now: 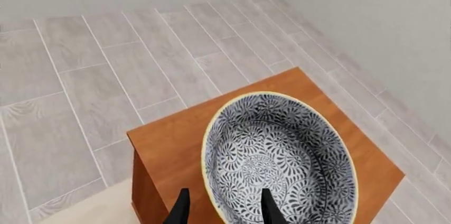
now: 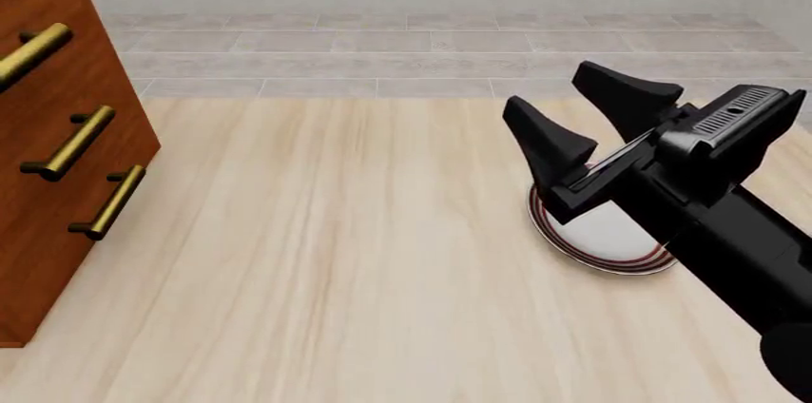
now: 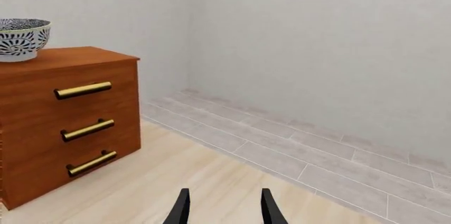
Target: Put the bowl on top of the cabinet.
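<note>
The bowl (image 3: 21,39) sits on top of the cabinet (image 3: 67,123), so placing looks done. The left gripper (image 1: 223,207) straddles its rim, fingers apart; it should lift clear. The right gripper (image 2: 573,113) hangs spread, empty.

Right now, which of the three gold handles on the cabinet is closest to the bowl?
The top handle. The bowl sits on the cabinet top, just above it; the middle handle and bottom handle hang on lower drawers.
</note>
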Action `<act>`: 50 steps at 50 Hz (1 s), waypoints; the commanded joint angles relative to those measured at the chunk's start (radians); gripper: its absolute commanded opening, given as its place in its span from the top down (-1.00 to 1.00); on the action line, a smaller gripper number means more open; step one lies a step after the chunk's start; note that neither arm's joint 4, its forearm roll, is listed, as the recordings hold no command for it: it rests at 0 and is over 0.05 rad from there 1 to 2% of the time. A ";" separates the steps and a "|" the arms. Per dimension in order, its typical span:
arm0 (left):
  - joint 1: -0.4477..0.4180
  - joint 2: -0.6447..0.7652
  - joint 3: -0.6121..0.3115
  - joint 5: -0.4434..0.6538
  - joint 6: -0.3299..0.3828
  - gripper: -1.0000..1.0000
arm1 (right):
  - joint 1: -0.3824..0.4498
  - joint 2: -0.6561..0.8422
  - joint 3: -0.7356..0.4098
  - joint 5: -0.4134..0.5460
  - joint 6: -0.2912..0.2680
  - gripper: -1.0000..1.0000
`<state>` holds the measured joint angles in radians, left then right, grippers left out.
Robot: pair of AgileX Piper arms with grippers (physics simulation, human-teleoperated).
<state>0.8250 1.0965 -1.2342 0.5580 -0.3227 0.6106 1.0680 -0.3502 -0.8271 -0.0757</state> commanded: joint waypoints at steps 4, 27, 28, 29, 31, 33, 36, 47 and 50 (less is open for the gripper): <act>0.011 -0.002 -0.050 0.024 0.005 -1.00 | 0.006 0.001 0.001 0.000 -0.007 -1.00; 0.030 -0.007 -0.145 0.076 0.002 -1.00 | 0.010 -0.001 0.002 -0.002 -0.014 -1.00; 0.031 -0.007 -0.149 0.078 0.001 -1.00 | 0.010 -0.001 0.001 -0.002 -0.014 -1.00; 0.031 -0.007 -0.153 0.081 0.000 -1.00 | 0.011 -0.001 0.000 0.000 -0.014 -1.00; 0.030 -0.007 -0.159 0.084 0.000 -1.00 | 0.011 -0.003 0.002 -0.001 -0.014 -1.00; 0.029 -0.009 -0.173 0.093 -0.006 -1.00 | 0.012 0.000 0.001 -0.002 -0.016 -1.00; 0.027 -0.011 -0.196 0.107 -0.013 -1.00 | 0.012 0.000 -0.002 0.000 -0.014 -1.00; 0.017 -0.029 -0.247 0.142 -0.022 -1.00 | 0.006 -0.009 0.006 -0.002 -0.016 -1.00; 0.016 -0.031 -0.255 0.148 -0.029 -1.00 | 0.008 -0.008 0.006 -0.004 -0.019 -1.00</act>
<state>0.8465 1.0758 -1.4474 0.6789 -0.3397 0.6194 1.0651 -0.3487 -0.8296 -0.0919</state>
